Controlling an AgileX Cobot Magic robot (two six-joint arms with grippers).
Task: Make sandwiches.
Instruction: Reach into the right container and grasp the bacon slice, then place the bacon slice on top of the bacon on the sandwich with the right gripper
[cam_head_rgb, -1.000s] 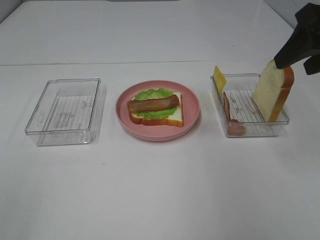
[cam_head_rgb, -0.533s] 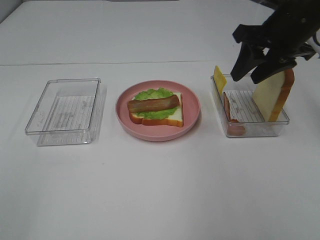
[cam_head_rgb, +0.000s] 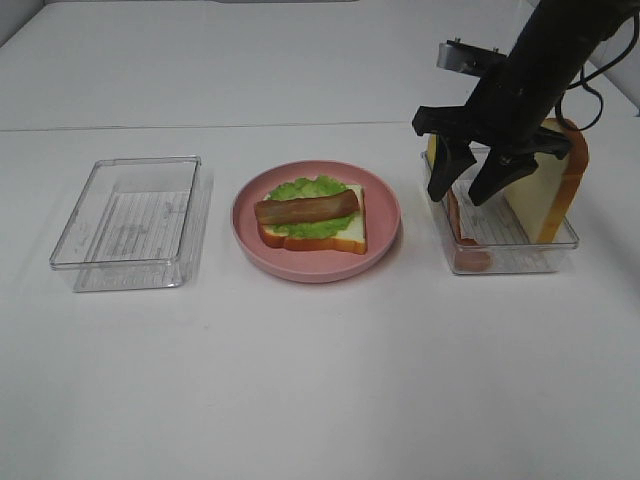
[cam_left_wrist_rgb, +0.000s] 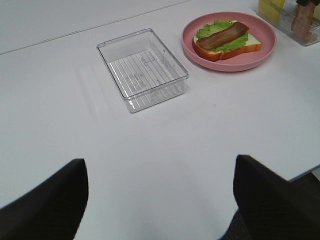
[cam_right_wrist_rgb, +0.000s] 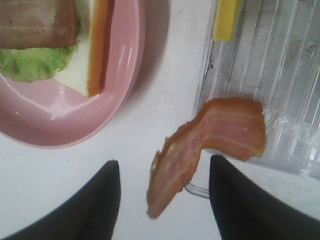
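Well, the sandwich on the pink plate in the middle of the desk is only half built, by the look of it. A bottom slice of bread lies flat there with a lettuce leaf on it and one bacon strip across the leaf. No cheese and no top slice are on it yet.

What is left sits in the clear tray to the right of the plate. A second bacon strip hangs over its near-left wall, a yellow cheese slice stands at its far-left corner, and another slice of bread leans upright against its right side. The other clear tray, to the left of the plate, holds nothing.

The right pincer hangs over the left end of the right tray, jaws apart and pointing down, one finger on either side of the draped bacon and gripping nothing. I take that strip to be its next pick. The left pincer waits wide open and empty over bare desk, well to the near left.
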